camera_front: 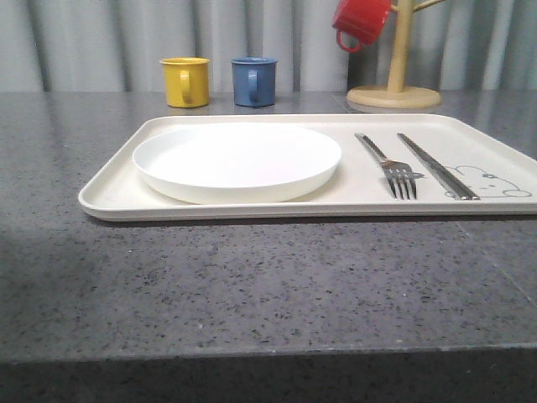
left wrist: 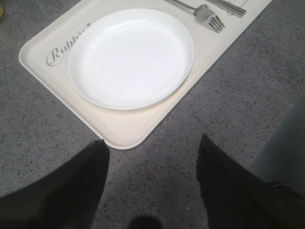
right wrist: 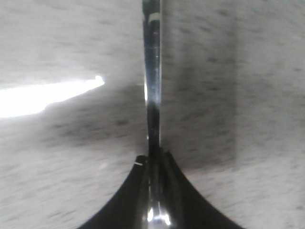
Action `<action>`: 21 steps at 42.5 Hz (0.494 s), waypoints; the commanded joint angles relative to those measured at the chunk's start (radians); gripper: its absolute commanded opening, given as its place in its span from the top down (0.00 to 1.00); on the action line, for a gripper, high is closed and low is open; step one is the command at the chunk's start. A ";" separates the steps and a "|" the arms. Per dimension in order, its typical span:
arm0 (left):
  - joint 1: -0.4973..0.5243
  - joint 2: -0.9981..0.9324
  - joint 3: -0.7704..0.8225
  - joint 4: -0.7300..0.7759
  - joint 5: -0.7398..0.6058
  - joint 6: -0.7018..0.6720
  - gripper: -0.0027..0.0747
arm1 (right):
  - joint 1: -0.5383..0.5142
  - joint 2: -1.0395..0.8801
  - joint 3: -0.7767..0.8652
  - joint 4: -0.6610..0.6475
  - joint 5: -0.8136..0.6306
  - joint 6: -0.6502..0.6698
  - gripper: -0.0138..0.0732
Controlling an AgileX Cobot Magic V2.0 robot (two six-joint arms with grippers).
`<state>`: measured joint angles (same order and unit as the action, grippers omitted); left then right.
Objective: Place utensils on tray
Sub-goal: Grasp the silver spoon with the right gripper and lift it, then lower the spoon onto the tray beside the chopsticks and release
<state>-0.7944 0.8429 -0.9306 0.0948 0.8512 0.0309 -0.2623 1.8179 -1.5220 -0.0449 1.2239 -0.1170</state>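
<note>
On cream tray (camera_front: 109, 195), white plate (camera_front: 237, 160), fork (camera_front: 393, 169), chopsticks (camera_front: 436, 165)

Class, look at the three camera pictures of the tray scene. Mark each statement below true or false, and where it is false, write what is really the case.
1. The white plate lies on the tray. True.
2. The fork lies on the plate. False: it lies on the tray, to the right of the plate, apart from it.
3. The chopsticks lie to the right of the fork. True.
4. The left gripper holds the plate. False: it is open above the bare counter, holding nothing.
5. The right gripper is shut on a slim shiny metal handle. True.
6. The red mug stands on the counter. False: it hangs on the wooden stand.
</note>
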 commanded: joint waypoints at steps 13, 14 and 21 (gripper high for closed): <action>-0.009 -0.005 -0.027 0.003 -0.070 -0.012 0.44 | 0.227 -0.159 -0.026 0.231 0.081 -0.010 0.86; -0.009 -0.005 -0.027 0.003 -0.070 -0.012 0.44 | 0.240 -0.159 -0.026 0.239 0.079 -0.009 0.86; -0.009 -0.005 -0.027 0.003 -0.070 -0.012 0.44 | 0.304 -0.159 -0.026 0.287 0.040 0.040 0.86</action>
<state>-0.7944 0.8429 -0.9306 0.0948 0.8512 0.0309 0.0228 1.7081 -1.5220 0.2097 1.2300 -0.1057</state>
